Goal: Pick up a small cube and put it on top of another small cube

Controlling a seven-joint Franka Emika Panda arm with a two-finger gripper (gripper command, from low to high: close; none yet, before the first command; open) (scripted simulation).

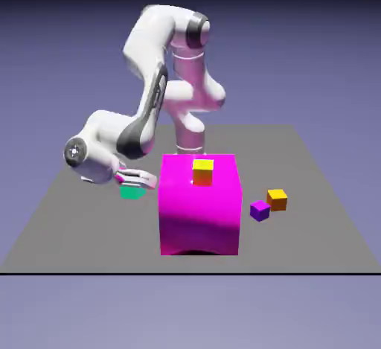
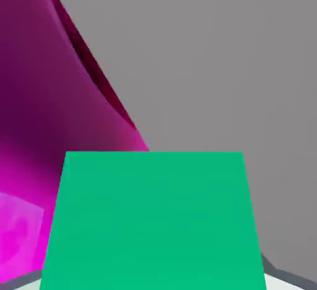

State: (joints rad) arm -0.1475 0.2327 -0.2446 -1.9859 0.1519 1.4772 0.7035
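Your small teal-green cube sits low beside the big magenta block, off that block's side toward the exterior view's left, roughly midway between the table's far and near edges. You cannot tell from here whether it rests on the table or hangs just above it. In the hand view the teal-green cube fills the bottom of the picture and covers both finger tips, so the gripper looks to be holding it; that it is a firm hold is a judgement, since the pads themselves are hidden.

The arm is folded down and the wrist tipped over, which puts the hand close against the magenta block's side face. That wall is your tightest edge: in the hand view it rises just beside the cube.

The yellow cube stands on top of the magenta block, near its middle, and reads as the likely target. To reach it you need a straight lift clear of the block's upper edge before any sideways travel.

Open room lies toward the exterior view's left and the table's near edge. The purple cube and orange cube sit together beyond the block, well apart from your path.
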